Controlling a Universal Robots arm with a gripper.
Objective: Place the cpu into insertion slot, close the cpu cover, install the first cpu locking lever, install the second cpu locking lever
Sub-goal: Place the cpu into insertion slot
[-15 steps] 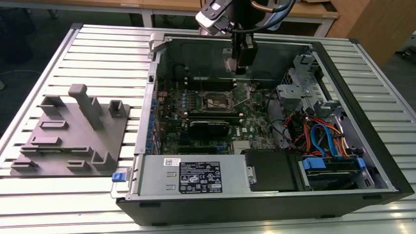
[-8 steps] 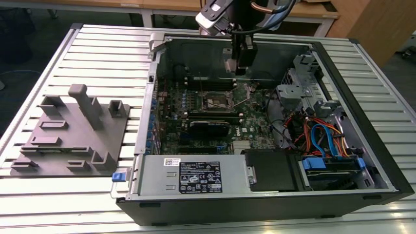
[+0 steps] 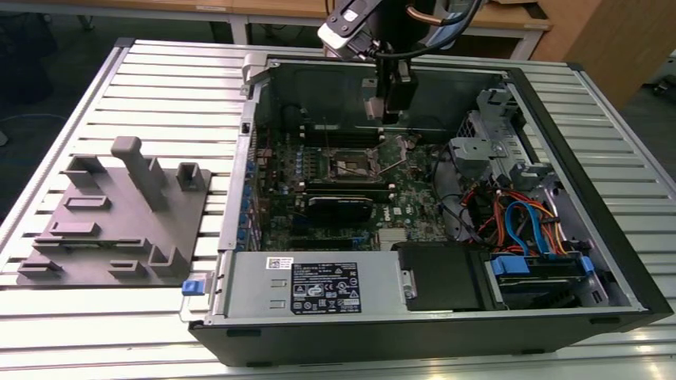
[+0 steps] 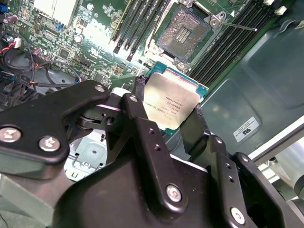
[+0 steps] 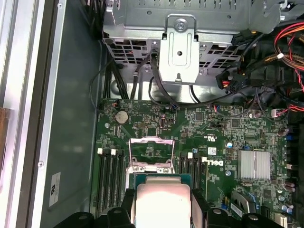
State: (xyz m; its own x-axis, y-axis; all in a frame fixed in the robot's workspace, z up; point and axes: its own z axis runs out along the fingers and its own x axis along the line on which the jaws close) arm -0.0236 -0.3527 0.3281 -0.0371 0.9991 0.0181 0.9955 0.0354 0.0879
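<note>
— Gripper?
— Clenched on the cpu, as your second wrist view shows.
— And the slot?
— Uncovered, at seven o'clock from your gripper in the exterior view; cpu apart from it.

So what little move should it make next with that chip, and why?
Probably ease the chip across until it sits squarely above the open socket. The jaws are shut on the chip, and in the second wrist view it appears to hang beside the socket, not over it.
</note>
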